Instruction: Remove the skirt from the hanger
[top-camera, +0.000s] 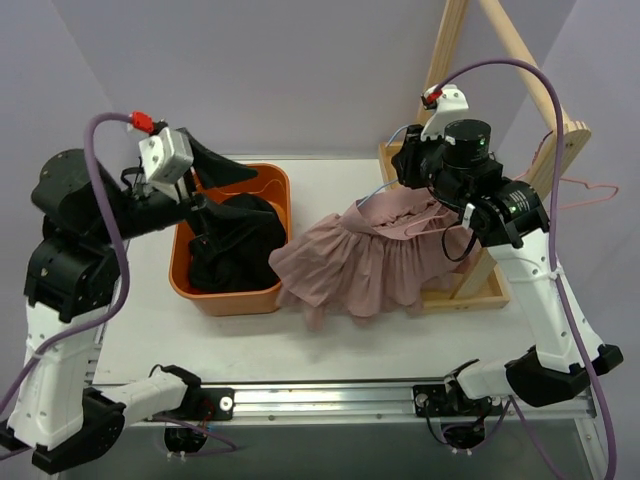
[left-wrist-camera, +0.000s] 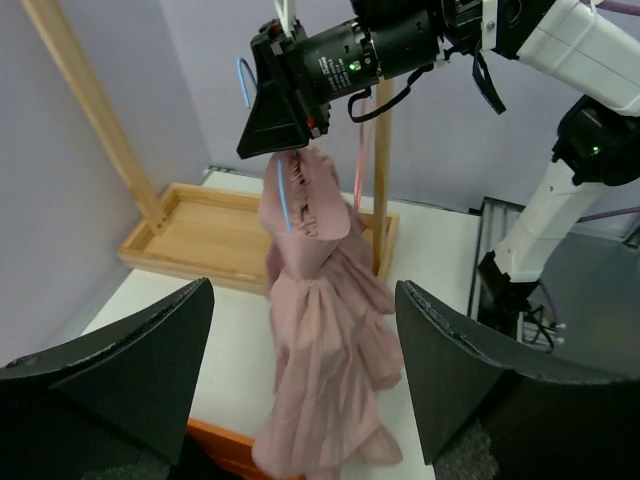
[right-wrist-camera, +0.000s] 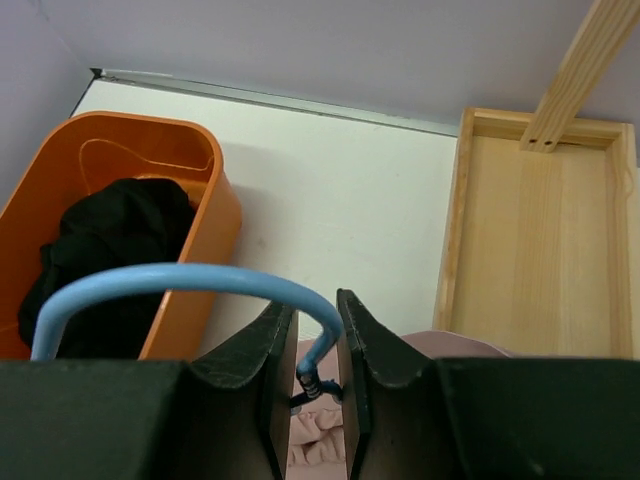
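Note:
A pink ruffled skirt hangs from a blue wire hanger, its hem hanging above the table beside the orange bin. My right gripper is shut on the hanger's hook, just above the twisted neck, and holds it raised. In the left wrist view the skirt drapes down from the hanger under the right gripper. My left gripper is open wide and empty above the bin, left of the skirt and apart from it; its fingers frame the skirt.
An orange bin holds black clothes at the left. A wooden rack with a tray base and slanted posts stands at the right, behind the skirt. A pink hanger hangs on the rack.

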